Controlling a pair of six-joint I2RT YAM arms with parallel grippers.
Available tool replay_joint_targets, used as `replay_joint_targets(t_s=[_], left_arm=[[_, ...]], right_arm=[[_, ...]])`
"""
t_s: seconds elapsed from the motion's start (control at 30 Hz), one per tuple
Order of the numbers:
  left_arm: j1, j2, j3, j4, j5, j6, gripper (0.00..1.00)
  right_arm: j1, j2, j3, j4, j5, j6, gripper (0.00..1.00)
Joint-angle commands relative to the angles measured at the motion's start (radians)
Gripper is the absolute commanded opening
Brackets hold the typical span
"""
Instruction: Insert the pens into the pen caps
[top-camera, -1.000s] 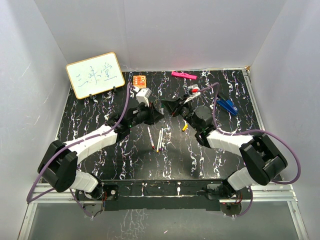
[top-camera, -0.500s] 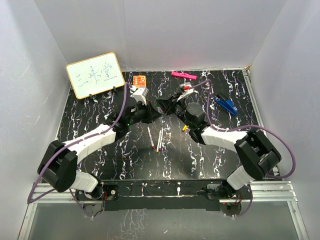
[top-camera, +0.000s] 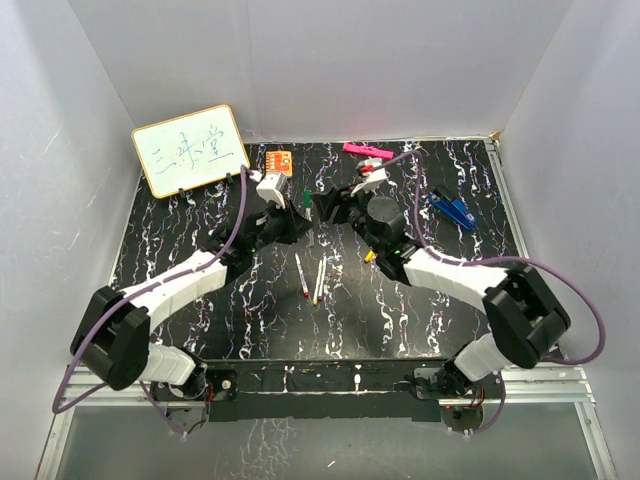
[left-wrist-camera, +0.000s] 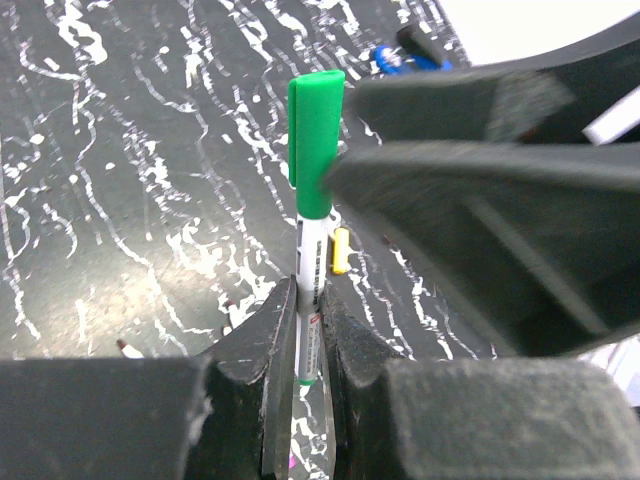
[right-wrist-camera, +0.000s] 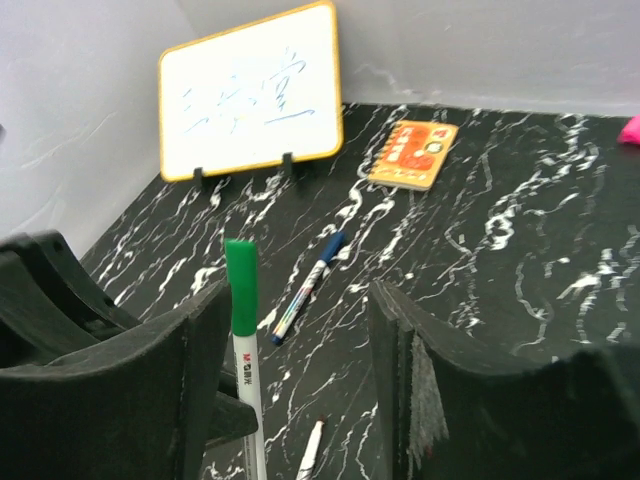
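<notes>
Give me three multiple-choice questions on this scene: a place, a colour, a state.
1. Where does the whiteboard stand? A far left corner; B near right corner; C table centre.
2. What colour is the cap on the pen in the left fingers? A red; B green; C yellow.
3. How are the right fingers? A open; B shut on the cap; C shut on a pen.
Answers: 1 A, it stands at the far left; 2 B, the cap is green; 3 A, a wide gap shows between them.

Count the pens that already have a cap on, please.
2: a green-capped pen upright in the left gripper, and a blue-capped pen lying on the table near the whiteboard. Others may be hidden.
</notes>
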Motion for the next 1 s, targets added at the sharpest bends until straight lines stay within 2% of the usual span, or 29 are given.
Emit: replay_joint_targets(t_s=[0.0,0.2,0.3,0.5,0.77,0.97], left_arm=[[0.008,0.111,0.061,-0.146,-0.089,0.062,0.00],[0.012,0.270,0.209,-0.263,-0.265,0.135,0.00],[0.027,0.331,0.278,-0.277,-0.301,0.153,0.00],[0.078,0.494,0.476,-0.439,-0.373,0.184,0.00],[0.112,0.605,0.591,-0.549,-0.437,0.188,0.00],[0.114,0.656,0.631,-0.573,-0.436,0.196,0.00]], right_arm=[[-0.003,-0.153,0.031,0.070,0.135,-0.062,0.57],[-0.003,-0.248,-0.033,0.059,0.233,-0.098,0.60],[-0.003,-0.259,-0.048,0.025,0.260,-0.108,0.60],[-0.004,-0.270,-0.074,-0.017,0.281,-0.120,0.61],[-0.005,-0.263,-0.088,-0.030,0.283,-0.114,0.61],[-0.004,-0.252,-0.087,-0.036,0.276,-0.105,0.61]])
